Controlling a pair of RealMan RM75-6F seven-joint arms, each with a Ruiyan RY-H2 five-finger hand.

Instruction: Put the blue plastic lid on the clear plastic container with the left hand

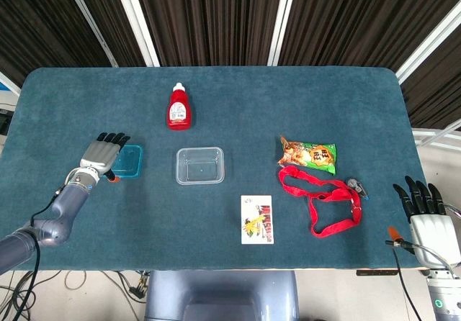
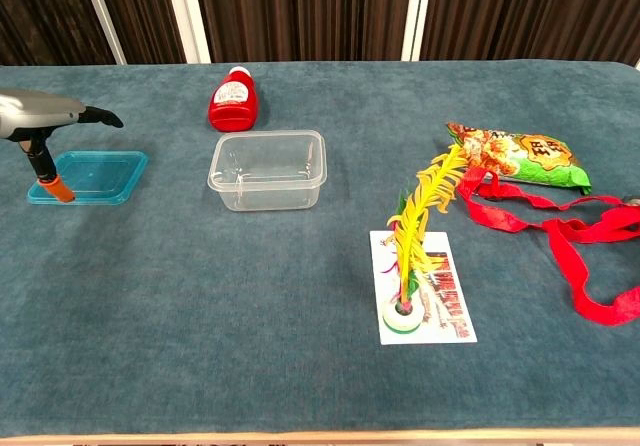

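Observation:
The blue plastic lid (image 1: 128, 162) (image 2: 98, 175) lies flat on the table, left of the clear plastic container (image 1: 199, 165) (image 2: 267, 169), which stands open and empty. My left hand (image 1: 104, 155) (image 2: 45, 114) hovers over the lid's left part with fingers stretched forward and apart, holding nothing; its orange-tipped thumb points down at the lid's near left edge. My right hand (image 1: 426, 216) rests open at the table's near right corner, far from both.
A red sauce bottle (image 1: 178, 106) lies behind the container. To the right are a snack bag (image 1: 308, 154), a red strap (image 1: 322, 199), and a card (image 1: 257, 219) with a feathered shuttlecock (image 2: 417, 236) standing on it.

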